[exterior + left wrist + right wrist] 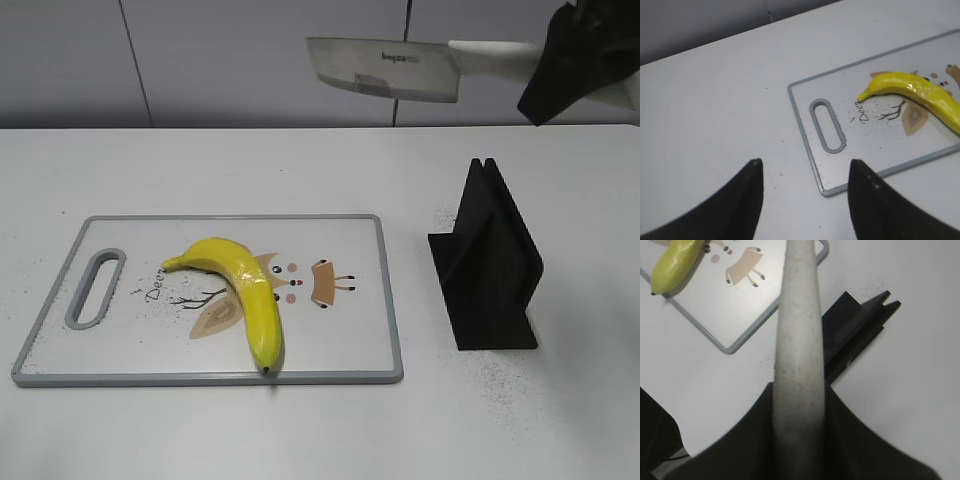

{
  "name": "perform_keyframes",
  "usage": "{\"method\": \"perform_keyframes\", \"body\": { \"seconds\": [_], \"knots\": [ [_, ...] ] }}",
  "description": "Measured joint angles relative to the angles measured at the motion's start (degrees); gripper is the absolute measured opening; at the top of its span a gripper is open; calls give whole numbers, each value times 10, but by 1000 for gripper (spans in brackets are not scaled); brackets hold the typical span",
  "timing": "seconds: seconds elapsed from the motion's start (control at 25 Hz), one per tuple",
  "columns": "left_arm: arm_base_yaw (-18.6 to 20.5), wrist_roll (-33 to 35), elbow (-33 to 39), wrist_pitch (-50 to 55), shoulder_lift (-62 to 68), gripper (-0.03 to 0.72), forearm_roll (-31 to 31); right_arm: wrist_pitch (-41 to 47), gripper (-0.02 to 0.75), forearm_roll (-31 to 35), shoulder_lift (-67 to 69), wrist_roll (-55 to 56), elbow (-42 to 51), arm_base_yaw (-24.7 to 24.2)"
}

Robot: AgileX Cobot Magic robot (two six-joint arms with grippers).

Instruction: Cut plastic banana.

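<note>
left gripper [805,172]: fingers spread, nothing between them; hovers over bare table just off the handle end of the board. If it does not pin the fruit, nothing steadies it.
cutting board [385,300]: flat on the table, left of centre, handle slot at its left end. Loose on a smooth top; a hard chop near an edge could make it skid.
banana [245,290]: whole, uncut, lying curved on the board, stem far-left, tip at the near rim. Rounded plastic; the blade may glance off and roll it over the near edge.
knife [385,70]: held high, well above and right of the fruit, blade pointing left.
knife stand [490,265]: empty, right of the board, under the travel path; a low descent could clip it.
right gripper [800,405]: clamped on the knife's pale handle; a slip in this grip would twist the blade off line.
</note>
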Motion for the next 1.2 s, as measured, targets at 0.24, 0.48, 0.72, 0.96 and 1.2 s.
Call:
{"method": "perform_keyframes", "body": {
  "seconds": [0.24, 0.48, 0.72, 0.96, 1.2],
  "knots": [
    [0, 248, -89, 49, 182, 508, -107, 0, 165, 72, 6, -197, -1, 0],
    [0, 415, -198, 138, 360, 508, -232, -1, 165, 123, 36, -363, -1, 2],
    [0, 554, -276, 171, 460, 508, -306, -2, 165, 144, 85, -441, -2, 2],
    [-54, 598, -328, 175, 532, 508, -312, -3, 165, 147, 138, -469, -20, 16],
    [-120, 599, -345, 163, 584, 508, -239, -3, 165, 152, 171, -477, -60, 52]
  ]
}}
